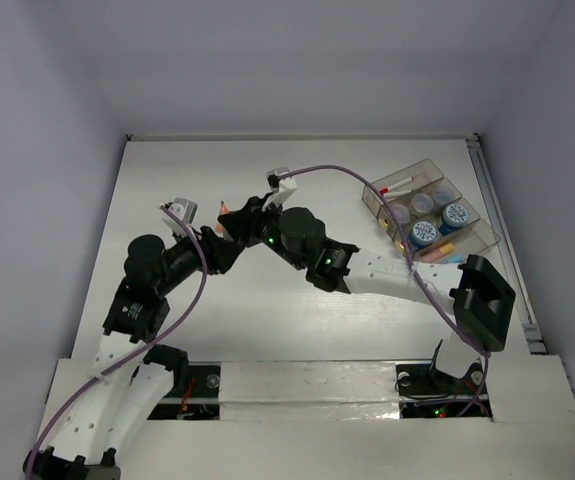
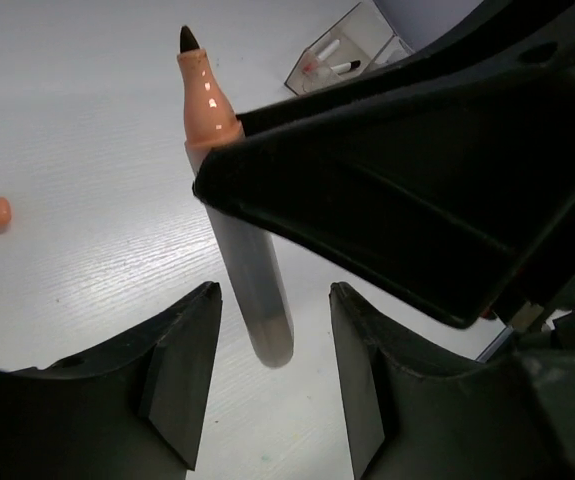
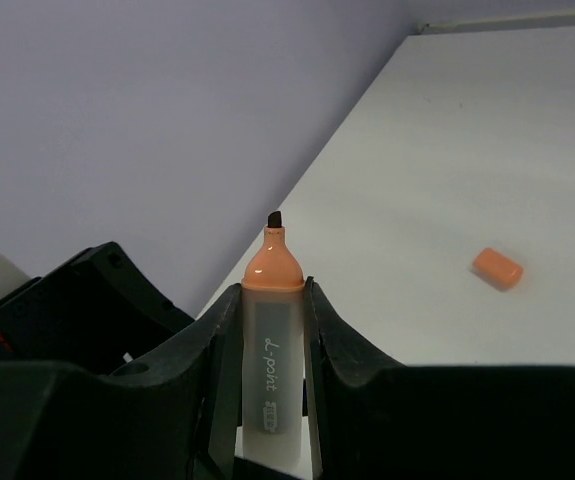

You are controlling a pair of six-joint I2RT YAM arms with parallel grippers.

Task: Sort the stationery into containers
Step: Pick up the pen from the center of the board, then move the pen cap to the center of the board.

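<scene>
**Orange marker (image 3: 273, 335) held above the middle of the table, cap off**

The marker is up off the table (image 1: 287, 325), above its middle and a little toward the far left, where the two arms meet. The right gripper (image 3: 270, 295) has hold of it. Both fingers press flat against the pale barrel just under the orange neck, closed only as far as the barrel's width allows. The dark felt tip is bare and points away from the right wrist.

The left gripper (image 2: 274, 292) has nothing in it. Its jaws stand partly apart, and the blunt back end of the barrel hangs between them. There is a clear gap on one side; on the other I cannot tell whether the finger touches the barrel (the view is too steep to judge).

The orange cap (image 3: 497, 268) lies on its side on the bare table, well apart from the marker. I cannot find it in the top view.

The clear tray (image 1: 442, 175) sits along the right edge of the table, toward the far right corner. Four round jars (image 1: 425, 233), two of them with blue lids, fill its middle compartments. A red-and-white stick (image 1: 397, 187) lies in the far compartment. Orange and light-blue sticks (image 1: 447, 252) lie in the near one, partly behind the right arm.
</scene>
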